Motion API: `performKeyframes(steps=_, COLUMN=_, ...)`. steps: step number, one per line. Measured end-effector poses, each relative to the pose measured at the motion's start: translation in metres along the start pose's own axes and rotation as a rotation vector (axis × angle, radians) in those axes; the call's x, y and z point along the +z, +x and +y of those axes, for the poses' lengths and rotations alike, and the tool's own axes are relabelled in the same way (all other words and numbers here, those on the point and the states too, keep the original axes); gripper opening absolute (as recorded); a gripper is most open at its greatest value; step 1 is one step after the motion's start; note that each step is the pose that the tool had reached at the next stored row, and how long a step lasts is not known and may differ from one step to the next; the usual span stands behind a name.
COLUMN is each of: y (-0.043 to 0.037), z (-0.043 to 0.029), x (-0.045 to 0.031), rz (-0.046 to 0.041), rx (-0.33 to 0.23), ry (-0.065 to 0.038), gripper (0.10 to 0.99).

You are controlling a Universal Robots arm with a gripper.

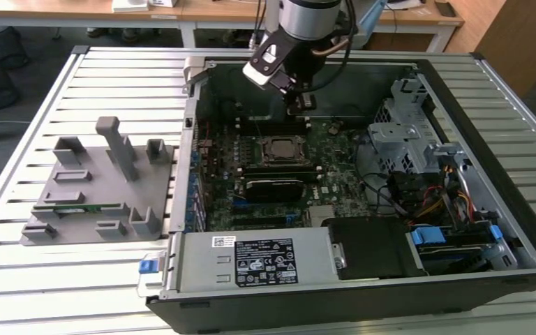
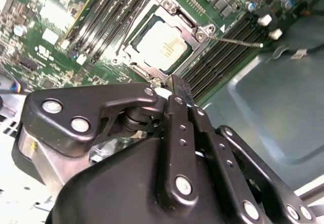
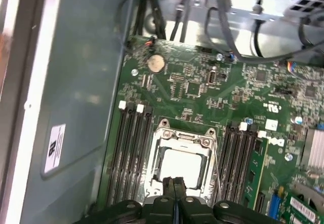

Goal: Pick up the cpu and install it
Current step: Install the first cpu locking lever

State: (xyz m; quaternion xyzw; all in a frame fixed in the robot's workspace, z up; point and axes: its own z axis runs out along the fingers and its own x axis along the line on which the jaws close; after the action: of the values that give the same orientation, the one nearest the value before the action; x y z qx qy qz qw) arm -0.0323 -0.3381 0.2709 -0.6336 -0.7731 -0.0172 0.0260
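The cpu [image 2: 161, 44] sits in its socket [image 2: 169, 11] on the motherboard [image 3: 202, 89]. The gripper [image 3: 174, 186] hangs just above it, fingers pressed together, holding nothing.

open computer case [image 1: 343, 307], green motherboard [image 1: 338, 150], grey holder [image 1: 91, 209]

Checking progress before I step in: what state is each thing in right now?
cpu: seated in the socket, metal top up.
gripper: shut, empty, close over the socket.
socket: holds the cpu; lever latch unclear.
computer case: open, side panel off.
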Motion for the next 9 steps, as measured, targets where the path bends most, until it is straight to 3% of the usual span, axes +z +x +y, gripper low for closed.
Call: performKeyframes(steps=9, y=0.0000, z=0.0000, x=0.0009, rz=-0.0010, rx=-0.164, ry=0.010, gripper=0.114)
